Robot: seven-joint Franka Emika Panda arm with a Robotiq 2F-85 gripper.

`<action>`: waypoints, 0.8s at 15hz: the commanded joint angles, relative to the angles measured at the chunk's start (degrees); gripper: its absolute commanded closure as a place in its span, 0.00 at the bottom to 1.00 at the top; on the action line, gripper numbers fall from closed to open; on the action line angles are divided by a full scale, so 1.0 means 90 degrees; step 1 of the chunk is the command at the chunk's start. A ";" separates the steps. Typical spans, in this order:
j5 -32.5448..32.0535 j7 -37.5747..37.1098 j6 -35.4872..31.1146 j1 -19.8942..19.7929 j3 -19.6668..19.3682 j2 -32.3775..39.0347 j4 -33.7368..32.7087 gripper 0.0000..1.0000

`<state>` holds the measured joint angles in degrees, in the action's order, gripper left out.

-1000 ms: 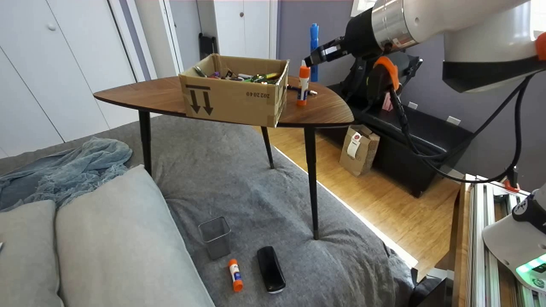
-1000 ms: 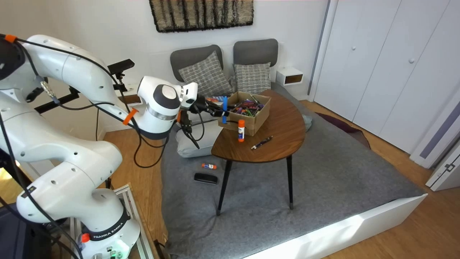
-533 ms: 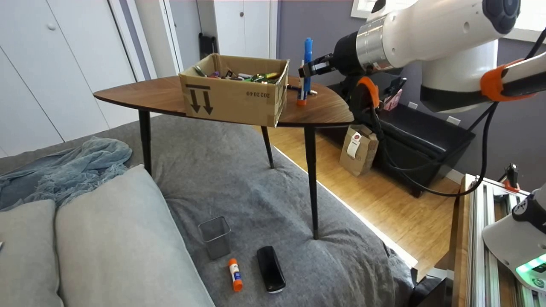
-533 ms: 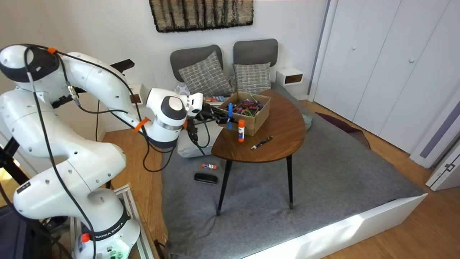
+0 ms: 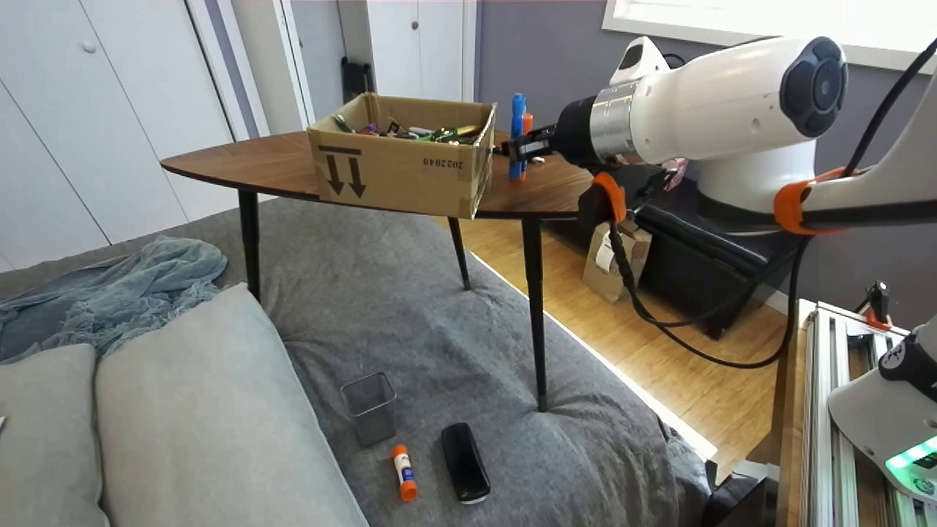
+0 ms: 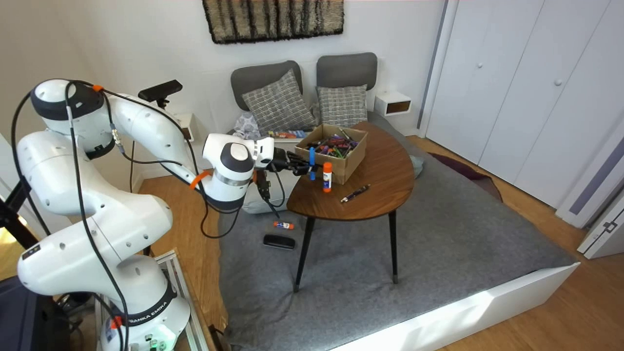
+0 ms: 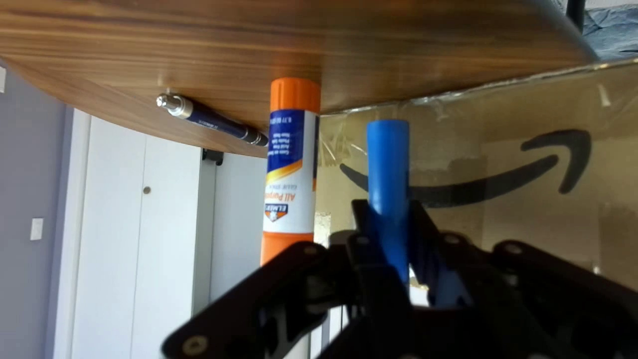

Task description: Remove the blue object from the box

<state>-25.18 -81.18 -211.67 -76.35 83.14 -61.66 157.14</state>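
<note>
The blue object (image 5: pixel 518 110), a slender bright-blue stick, stands upright outside the box, low over the table; I cannot tell whether its lower end touches the tabletop. It also shows in an exterior view (image 6: pixel 312 156) and in the wrist view (image 7: pixel 388 164). My gripper (image 7: pixel 386 212) is shut on it, one finger on each side of its middle. In an exterior view the gripper (image 5: pixel 517 149) is just beside the box. The brown cardboard box (image 5: pixel 395 176), with black arrows on its side, sits on the table and holds many pens and markers.
An orange-and-white glue stick (image 6: pixel 327 177) stands upright on the wooden table (image 6: pixel 385 195), close beside the blue object. A dark pen (image 6: pixel 355 193) lies on the tabletop. A wire cup (image 5: pixel 370 410), another glue stick (image 5: pixel 404 473) and a black case (image 5: pixel 465 462) are on the bed.
The arm has lowered the blue object from above the table to close over its surface, between the box and the glue stick. The gripper has stayed shut on it. The box has not moved.
</note>
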 commanded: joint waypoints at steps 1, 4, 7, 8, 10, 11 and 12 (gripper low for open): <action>0.0404 -0.0415 -0.0100 -0.0114 0.0372 -0.0540 0.0002 0.95; 0.0702 -0.0507 -0.0162 -0.0153 0.0576 -0.0770 0.0005 0.95; 0.0922 -0.0562 -0.0156 -0.0189 0.0728 -0.0875 0.0005 0.95; 0.0983 -0.0570 -0.0154 -0.0199 0.0770 -0.0900 0.0005 0.95; 0.1073 -0.0594 -0.0151 -0.0227 0.0845 -0.0915 0.0005 0.95; 0.1127 -0.0598 -0.0150 -0.0237 0.0877 -0.0933 0.0005 0.95; 0.1175 -0.0592 -0.0148 -0.0244 0.0901 -0.0920 0.0005 0.95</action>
<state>-16.90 -84.09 -211.67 -77.87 89.93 -66.82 157.18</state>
